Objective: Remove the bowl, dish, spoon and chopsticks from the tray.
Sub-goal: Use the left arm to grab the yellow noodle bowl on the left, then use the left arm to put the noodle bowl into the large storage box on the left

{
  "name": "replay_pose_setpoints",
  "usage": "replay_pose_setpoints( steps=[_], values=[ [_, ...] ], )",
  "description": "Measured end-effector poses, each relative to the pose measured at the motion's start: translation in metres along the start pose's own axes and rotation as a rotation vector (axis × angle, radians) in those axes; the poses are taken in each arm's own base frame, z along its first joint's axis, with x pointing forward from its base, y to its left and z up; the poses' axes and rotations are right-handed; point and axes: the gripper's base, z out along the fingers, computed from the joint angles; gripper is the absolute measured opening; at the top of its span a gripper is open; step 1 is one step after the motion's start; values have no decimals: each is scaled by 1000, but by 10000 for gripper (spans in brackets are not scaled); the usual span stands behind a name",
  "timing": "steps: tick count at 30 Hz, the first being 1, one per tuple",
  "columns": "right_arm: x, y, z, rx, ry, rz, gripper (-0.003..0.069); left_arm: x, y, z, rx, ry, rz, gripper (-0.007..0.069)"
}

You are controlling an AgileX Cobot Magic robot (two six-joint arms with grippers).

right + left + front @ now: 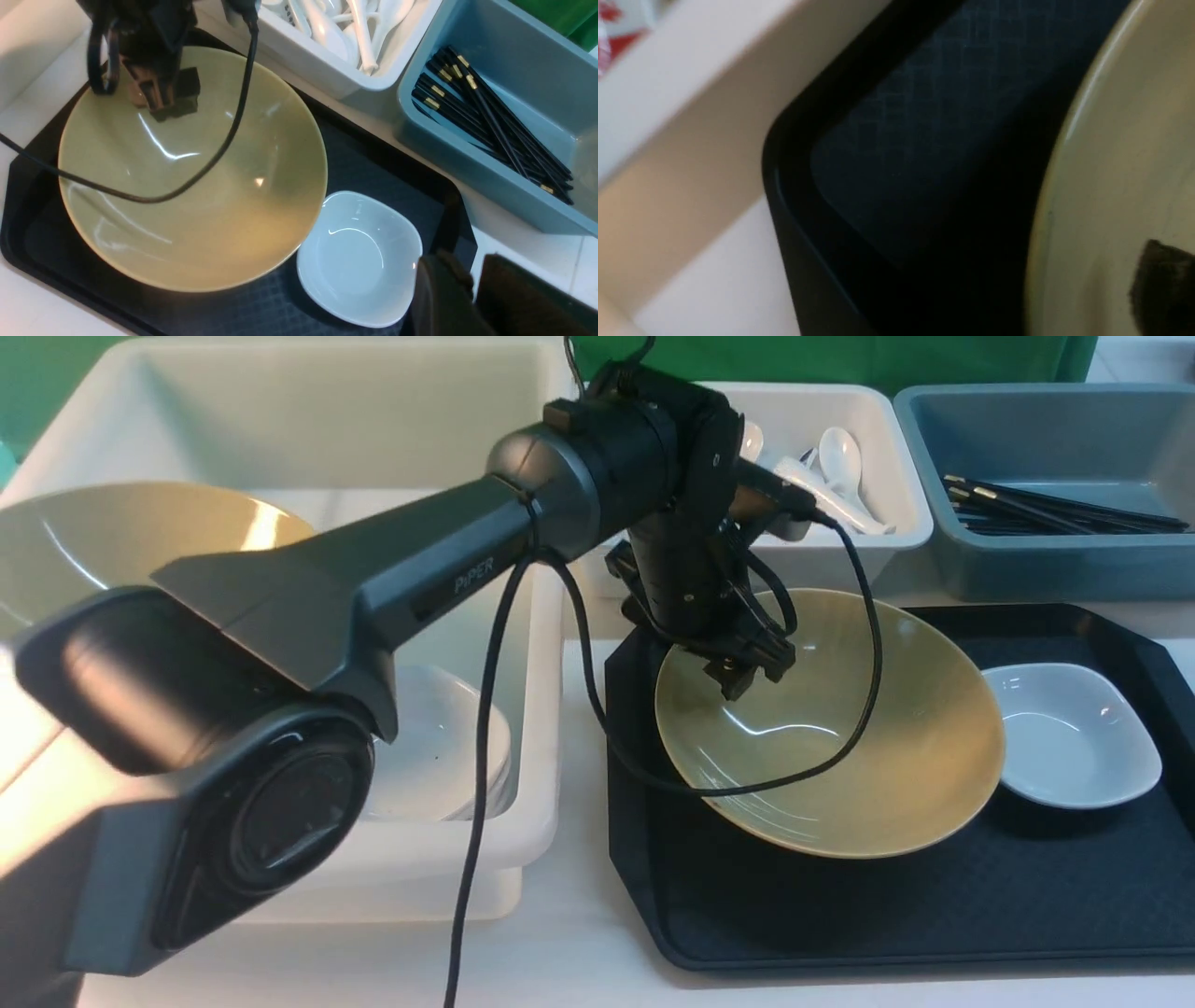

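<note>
On the black tray [840,915], the wide tan bowl [868,737], and just beside, at the right in the front view, the small white dish [1074,733]. Left claw [733,677] at the bowl's far left part, with fingertips over the inside surface; not possible to tell how far open, but not closed on the rim. Across the bowl in the front view, a black cable [873,663] from the left arm [411,560]. Right claw [473,277] near the dish in the right wrist view, a little open, with nothing visible between the fingers. Behind the tray, a small white bin [896,406] with white spoons [840,462] and a grey-blue bin [1046,565] with black chopsticks [1046,509]. On the counter [579,896] at the left, a large white bin [537,709] with white dishes [434,737] inside, partly behind the left arm.
</note>
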Motion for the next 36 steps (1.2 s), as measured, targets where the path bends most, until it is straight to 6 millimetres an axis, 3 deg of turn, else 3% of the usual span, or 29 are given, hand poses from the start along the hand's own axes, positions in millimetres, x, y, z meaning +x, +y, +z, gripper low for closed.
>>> replay_pose_setpoints(
  steps=[1,3,9,13,19,21,22,23,24,25,28,30,31,32,36],
  values=[
    [0,0,0,0,0,0,151,1,0,3,3,11,-1,244],
    [0,0,0,0,0,0,152,-2,-1,-3,33,-20,-38,139],
    [-1,0,0,3,-12,0,155,-5,0,-29,129,-63,-92,20],
    [-2,-1,0,6,-27,0,160,-3,19,-56,217,-107,-141,3],
    [-7,-1,0,16,-77,0,164,14,74,-151,300,-301,-223,5],
    [-10,-2,-1,19,-112,2,165,23,84,-180,314,-347,-239,5],
    [-11,-2,-1,19,-116,3,165,24,85,-183,310,-354,-241,5],
    [-14,-1,-1,13,-151,11,165,35,94,-208,299,-389,-250,5],
    [-15,-1,-1,9,-162,14,165,37,94,-211,301,-388,-249,5],
    [-20,2,-2,-21,-216,19,165,55,105,-244,266,-437,-272,5],
    [-29,9,-1,-103,-289,6,165,88,121,-279,200,-488,-341,5],
    [-38,15,3,-185,-328,-19,165,133,138,-310,110,-525,-445,5],
    [-40,16,4,-199,-332,-25,165,137,140,-312,103,-527,-456,5],
    [-47,19,8,-241,-352,-41,165,167,149,-324,44,-536,-543,5],
    [-63,30,19,-307,-367,-90,165,241,170,-331,-112,-554,-815,5]
  ],
)
